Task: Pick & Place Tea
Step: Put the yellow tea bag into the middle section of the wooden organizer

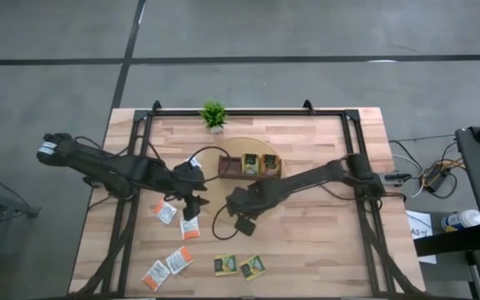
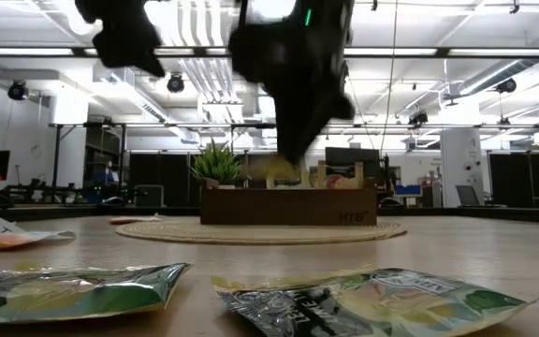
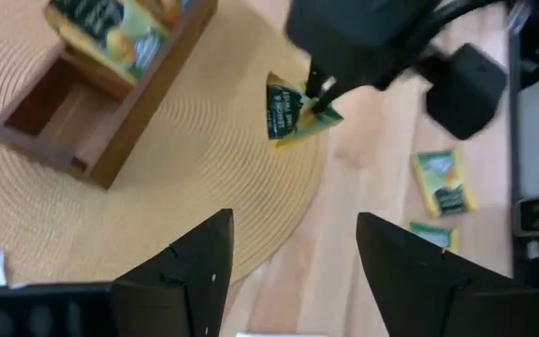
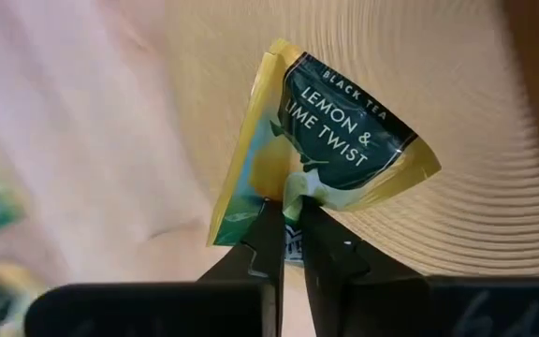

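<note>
A dark green-and-yellow tea sachet (image 4: 330, 150) hangs over the edge of the round woven mat (image 3: 157, 178), with my right gripper (image 4: 288, 234) shut on it. The left wrist view shows the same sachet (image 3: 293, 112) under that gripper (image 3: 321, 89). The high view hides it under the gripper (image 1: 238, 202). My left gripper (image 3: 293, 271) stands open above the mat's near left edge, holding nothing, and it also shows in the high view (image 1: 197, 200). The brown tray (image 1: 232, 167) on the mat holds two green-and-yellow sachets (image 1: 259, 164). My right gripper pinches one edge of the sachet (image 4: 288, 204), about midway along it, between its two fingertips. The fingers come from above, pointing steeply down. The sachet hangs below them, buckled into a tent shape, clear of the mat.
Several white-and-orange sachets (image 1: 164, 212) lie on the table's near left. Two green-and-yellow ones (image 1: 225, 265) lie near the front edge, close up in the low view (image 2: 372, 300). A small potted plant (image 1: 213, 115) stands at the far edge behind the tray.
</note>
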